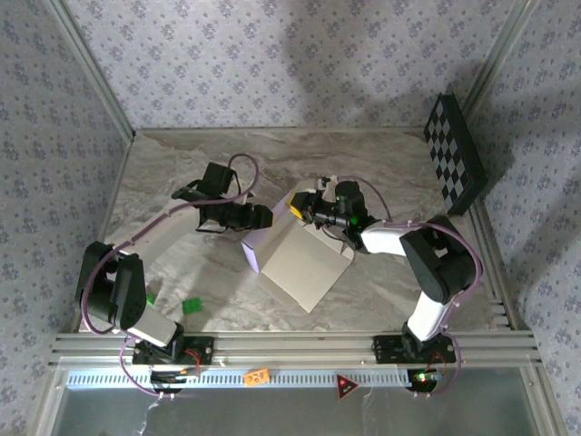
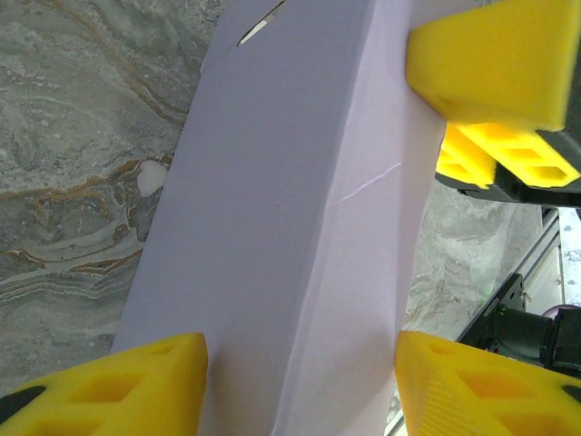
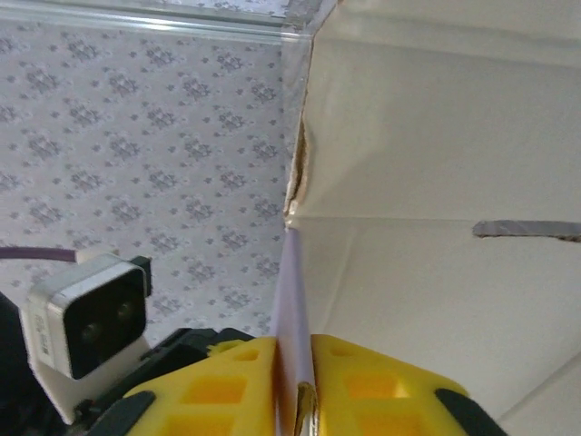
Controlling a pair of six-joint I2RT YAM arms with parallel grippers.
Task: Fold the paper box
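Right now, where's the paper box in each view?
Top external: paper box at centre of frame, cream side up.
Left wrist: paper box, lavender side, down the middle between the left hand's fingers.
Right wrist: paper box, cream side, upper right; its lavender edge is pinched at the bottom.
Shared landmark: the right hand's yellow fingers on the box edge.

paper box (image 1: 304,259): lay mid table (image 1: 182,182), between both grippers
left gripper (image 1: 266,218): sat at its left, astride one side
right gripper (image 1: 298,205): sat behind it, on a flap
board (image 1: 454,154): stood back right, against side wall (image 1: 531,136)
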